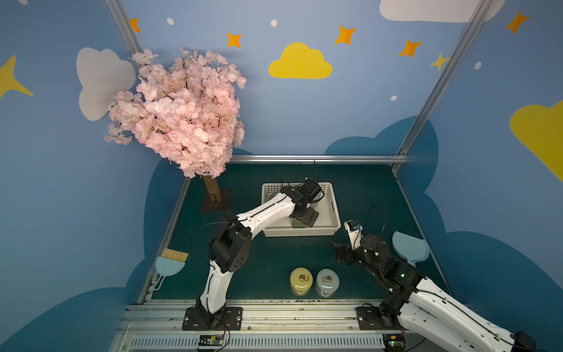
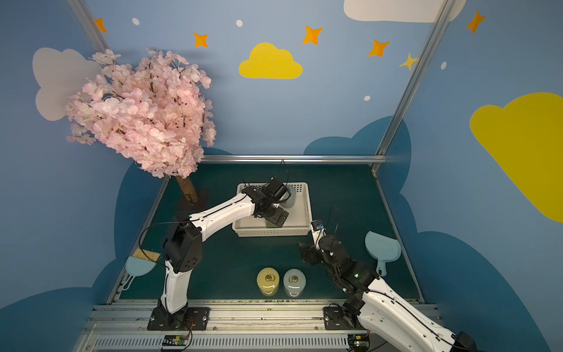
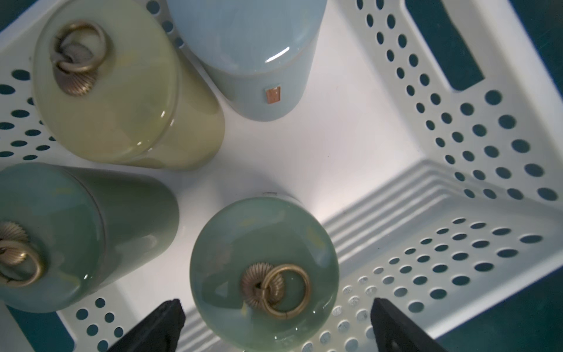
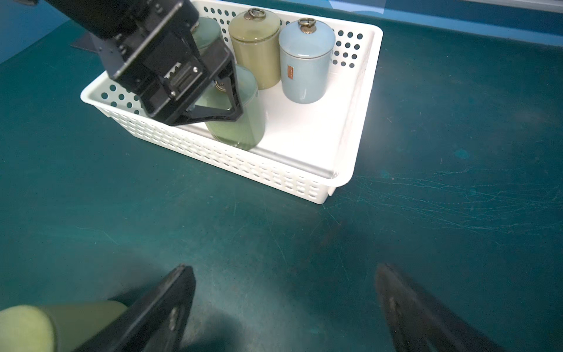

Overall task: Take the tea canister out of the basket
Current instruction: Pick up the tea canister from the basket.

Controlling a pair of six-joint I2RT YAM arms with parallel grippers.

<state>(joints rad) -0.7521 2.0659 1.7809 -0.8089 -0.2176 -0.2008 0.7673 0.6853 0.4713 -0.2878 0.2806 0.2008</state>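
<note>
Target is the green canister (image 3: 262, 259): a glossy celadon cylinder, upright, with a smooth lid carrying a fluted brass knob and a brass ring lying flat on it. It sits inside the basket (image 4: 362, 91) at the basket's 6 o'clock, just beside the near perforated wall and roughly mid-length. The basket is shallow white plastic with round holes in the walls and a handle slot in the end wall. It stands on the dark green mat (image 4: 457, 243), toward 12 o'clock from the table centre.

Three more stand upright in the basket:
- second green canister (image 3: 61, 237) at about 10 o'clock
- olive-yellow canister (image 4: 256, 51) at 12
- pale blue canister (image 4: 304, 64) at about 1, with a small copper label on its side

Left gripper (image 3: 275, 320) hangs right over the target, pointing down, jaws spread wide — one finger on each side of the lid. There is a visible gap on both sides, so it touches and holds nothing.

Right gripper (image 4: 285, 274) is outside the basket at about its 5 o'clock, low over the mat. Its jaws are also spread wide, with nothing between them.

Two more stand on the mat at the table's 6 o'clock, side by side — loose yellow canister (image 1: 301, 280) and loose pale blue canister (image 1: 327, 282).
</note>
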